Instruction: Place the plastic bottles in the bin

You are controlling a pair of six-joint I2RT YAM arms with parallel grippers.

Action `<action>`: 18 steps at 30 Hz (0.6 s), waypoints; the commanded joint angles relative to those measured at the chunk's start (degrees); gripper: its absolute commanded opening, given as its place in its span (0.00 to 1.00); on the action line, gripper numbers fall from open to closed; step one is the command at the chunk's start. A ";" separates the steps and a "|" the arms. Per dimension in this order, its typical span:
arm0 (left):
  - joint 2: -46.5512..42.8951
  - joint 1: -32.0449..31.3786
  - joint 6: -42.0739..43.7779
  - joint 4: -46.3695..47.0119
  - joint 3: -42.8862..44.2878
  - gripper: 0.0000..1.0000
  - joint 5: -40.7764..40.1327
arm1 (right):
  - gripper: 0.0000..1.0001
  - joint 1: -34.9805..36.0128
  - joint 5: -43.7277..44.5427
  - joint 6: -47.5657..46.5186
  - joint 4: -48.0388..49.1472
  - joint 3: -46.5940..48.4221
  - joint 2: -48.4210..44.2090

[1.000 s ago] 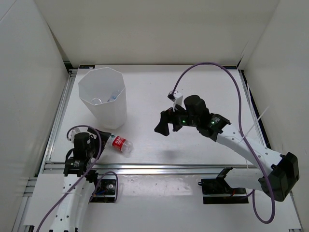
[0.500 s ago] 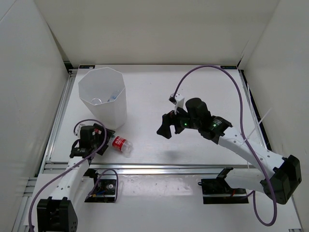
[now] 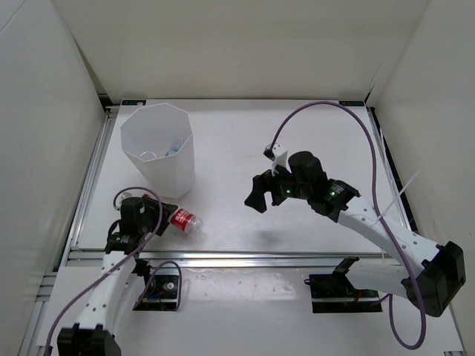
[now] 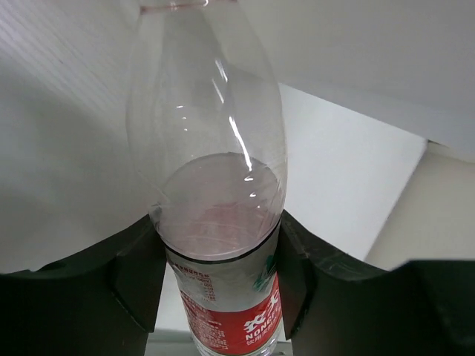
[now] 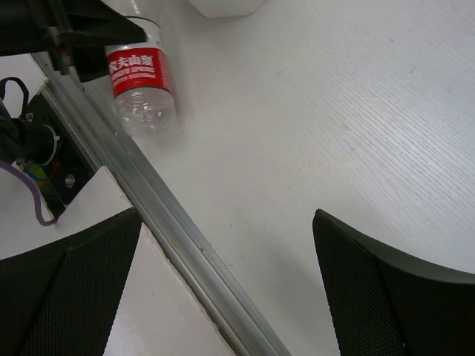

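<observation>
I'm on the pickup of what looks like the last loose one. The left gripper (image 4: 217, 245) has its jaws pressed to both flanks of the red-labelled bottle (image 4: 208, 133), holding it just above the label. The clear body reaches out ahead of the jaws, and the bottle seems to lie on the tabletop (image 3: 245, 133). The bin (image 3: 167, 174) stands near, just to one side of those jaws. The right gripper (image 5: 226, 215) hangs with jaws wide and empty, well apart from the bottle. Next I'd lift high enough to clear the rim, swing over it and release.
</observation>
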 commanded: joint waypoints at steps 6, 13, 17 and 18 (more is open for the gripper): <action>-14.87 -0.53 -0.59 -34.33 29.04 0.60 -14.28 | 1.00 -2.25 -1.16 -1.50 0.87 -0.32 -1.80; -1.04 -0.53 18.21 -26.55 57.52 0.62 -20.80 | 1.00 -2.26 -1.86 1.22 4.02 -3.66 -0.66; 13.13 -0.53 26.48 -20.04 69.30 0.65 -23.78 | 1.00 -2.26 -2.56 2.28 4.03 -4.28 -1.89; 16.03 -0.53 27.19 -19.33 73.42 0.65 -24.31 | 1.00 -2.26 -2.56 2.28 3.51 -4.28 -2.59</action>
